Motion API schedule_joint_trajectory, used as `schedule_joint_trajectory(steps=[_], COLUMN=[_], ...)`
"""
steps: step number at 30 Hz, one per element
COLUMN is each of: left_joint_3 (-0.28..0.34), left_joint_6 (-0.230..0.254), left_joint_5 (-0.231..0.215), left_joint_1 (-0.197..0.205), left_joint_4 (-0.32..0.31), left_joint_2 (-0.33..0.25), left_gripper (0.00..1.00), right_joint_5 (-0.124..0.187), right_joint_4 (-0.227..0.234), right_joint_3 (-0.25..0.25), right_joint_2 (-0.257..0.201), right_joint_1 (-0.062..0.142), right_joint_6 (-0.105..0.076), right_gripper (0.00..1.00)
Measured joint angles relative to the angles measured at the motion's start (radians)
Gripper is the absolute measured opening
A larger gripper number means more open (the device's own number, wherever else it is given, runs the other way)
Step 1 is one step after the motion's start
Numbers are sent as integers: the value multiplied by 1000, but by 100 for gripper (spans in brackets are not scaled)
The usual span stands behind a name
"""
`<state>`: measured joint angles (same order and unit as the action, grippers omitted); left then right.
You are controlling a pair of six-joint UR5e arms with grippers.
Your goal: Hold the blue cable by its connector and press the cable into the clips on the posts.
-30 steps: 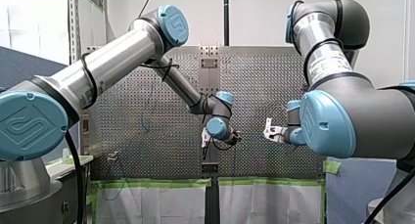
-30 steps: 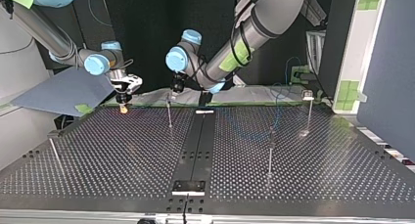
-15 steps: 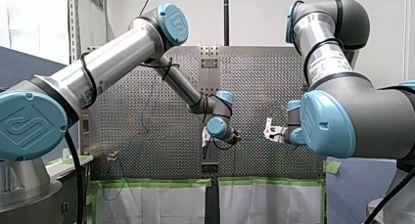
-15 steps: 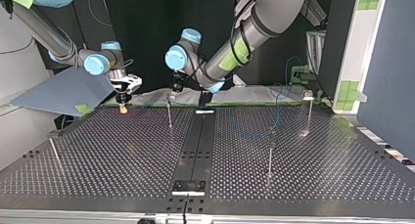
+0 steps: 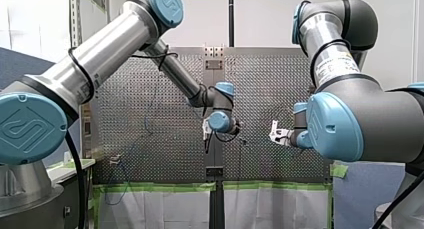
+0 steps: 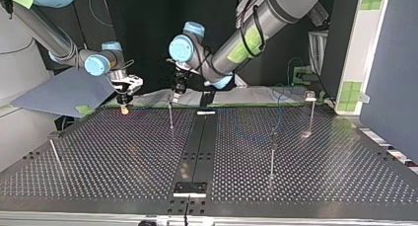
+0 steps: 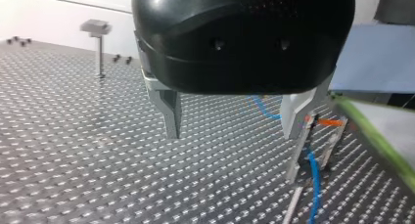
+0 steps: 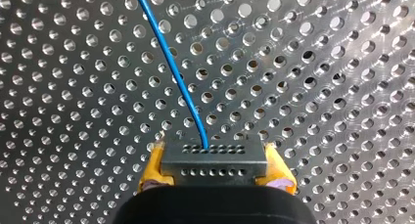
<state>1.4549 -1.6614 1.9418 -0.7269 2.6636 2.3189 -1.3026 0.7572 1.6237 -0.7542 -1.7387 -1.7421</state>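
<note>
In the right wrist view my right gripper (image 8: 215,156) is shut on a grey connector (image 8: 230,166), gripped between yellow pads (image 8: 152,168). The blue cable (image 8: 171,62) runs from it away over the perforated plate. In the top view this gripper (image 6: 124,106) hangs low over the table's far edge at the left. My left gripper (image 7: 232,135) stands open with nothing between its metal fingers (image 7: 169,111). A clip post (image 7: 302,148) carrying the blue cable (image 7: 313,180) stands just outside one finger. In the top view my left gripper (image 6: 176,89) hovers above that post (image 6: 170,115).
More thin posts stand on the plate: one mid-right (image 6: 272,154), one far right (image 6: 310,107), one near left (image 6: 54,157). A dark centre strip (image 6: 197,147) divides the table. Loose blue cable (image 6: 280,105) trails at the far right. Green tape lines the far edge.
My left arm has risen and swung, and its gripper has moved a little to the left and up in the front view. My right arm and the connector have stayed put.
</note>
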Motion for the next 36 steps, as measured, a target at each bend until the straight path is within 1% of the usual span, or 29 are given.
schedule_joint_trajectory(steps=[6, 13, 22, 34, 36], left_joint_3=[45, 101, 175, 273, 287], left_joint_6=[-3, -7, -10, -58, -64], left_joint_5=[45, 100, 175, 271, 280], left_joint_1=[-3, -6, -19, -44, -48], left_joint_4=[-45, -101, -174, -273, -287], left_joint_2=[-46, -101, -175, -273, -287], left_gripper=[100, 100, 100, 100, 100], right_joint_5=[0, 12, 14, 14, 14], right_joint_4=[1, 1, 1, 0, 0], right_joint_3=[0, 0, 0, 0, 0], right_joint_2=[0, 0, 0, 0, 0], right_joint_1=[0, -1, 0, 0, 0], right_joint_6=[-1, -1, -1, -1, -1], right_gripper=[0, 0, 0, 0, 0])
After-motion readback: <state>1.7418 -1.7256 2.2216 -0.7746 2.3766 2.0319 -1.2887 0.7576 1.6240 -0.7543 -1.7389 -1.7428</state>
